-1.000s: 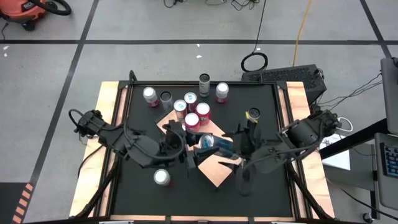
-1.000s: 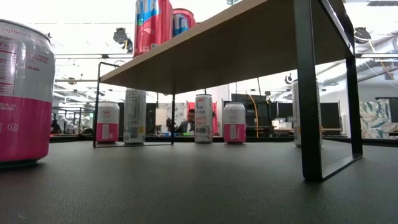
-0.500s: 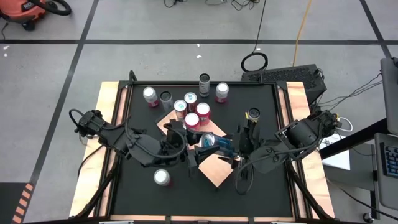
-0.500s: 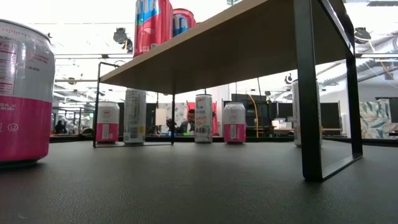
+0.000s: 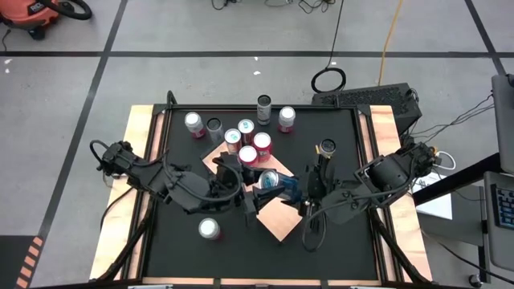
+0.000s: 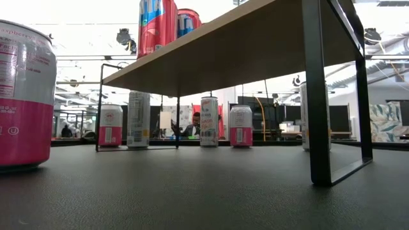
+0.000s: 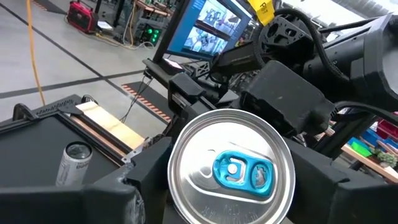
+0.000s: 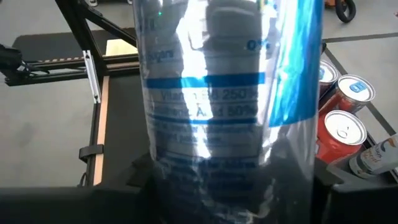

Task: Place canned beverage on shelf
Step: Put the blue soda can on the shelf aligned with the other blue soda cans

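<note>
You have the blue can [image 5: 269,181] lying sideways in the air above the middle of the shelf [image 5: 275,218], with the left gripper [image 5: 254,195] and right gripper [image 5: 299,191] both at it. Each one's jaws look clamped on the can, likely so it can pass from one to the other. Red cans [image 5: 255,149] already stand at the shelf's far end, so the near part is free.

Shelf [image 5: 277,221]: one
Table [image 5: 353,241]: one
Arms: two, left arm [image 5: 173,185] and right arm [image 5: 361,193]
Cans on shelf: four, can [image 5: 233,136], can [image 5: 246,127], can [image 5: 262,142], can [image 5: 248,155]
Cans standing on table: six, can [image 5: 193,123], can [image 5: 214,126], can [image 5: 264,103], can [image 5: 287,117], can [image 5: 327,148], can [image 5: 209,229]
Blue can [image 5: 269,180] between arms: one
Cans in all: eleven
</note>
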Robot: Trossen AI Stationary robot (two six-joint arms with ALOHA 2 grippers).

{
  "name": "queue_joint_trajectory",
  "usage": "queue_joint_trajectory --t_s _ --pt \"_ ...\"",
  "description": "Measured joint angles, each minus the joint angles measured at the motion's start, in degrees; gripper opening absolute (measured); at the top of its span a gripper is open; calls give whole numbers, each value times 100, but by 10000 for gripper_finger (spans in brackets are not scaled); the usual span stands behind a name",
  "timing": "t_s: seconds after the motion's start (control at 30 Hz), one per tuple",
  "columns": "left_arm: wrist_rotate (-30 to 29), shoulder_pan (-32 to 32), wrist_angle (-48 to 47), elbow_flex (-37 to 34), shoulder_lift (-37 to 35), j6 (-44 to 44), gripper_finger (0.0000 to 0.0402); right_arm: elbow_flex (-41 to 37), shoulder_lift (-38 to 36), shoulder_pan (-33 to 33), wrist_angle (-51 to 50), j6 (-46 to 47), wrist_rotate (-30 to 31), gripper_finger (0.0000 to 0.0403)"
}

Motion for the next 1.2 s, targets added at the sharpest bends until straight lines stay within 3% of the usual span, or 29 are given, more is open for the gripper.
queue_joint_trajectory --t_s 0.17,0.4,0.63,0.8,1.0,1.2 --pt "-6 -2 2 -2 -163 19 299 0 -17 -46 -21 98 -418 225" --pt "-4 0 -76 0 -469 397 354 0 -20 -259 -18 79 -1576 201" --pt "277 0 -261 0 -797 939 359 0 -22 -675 310 327 -2688 216" --pt "727 7 -679 -2 -1058 970 359 0 -24 -1039 666 566 -3770 213" --pt "840 4 -1047 -4 -1256 1627 359 0 -24 -1547 1116 1012 -5053 214" --pt "1158 4 -1255 -2 -1455 2013 359 0 -28 -1968 1501 1340 -5825 214"
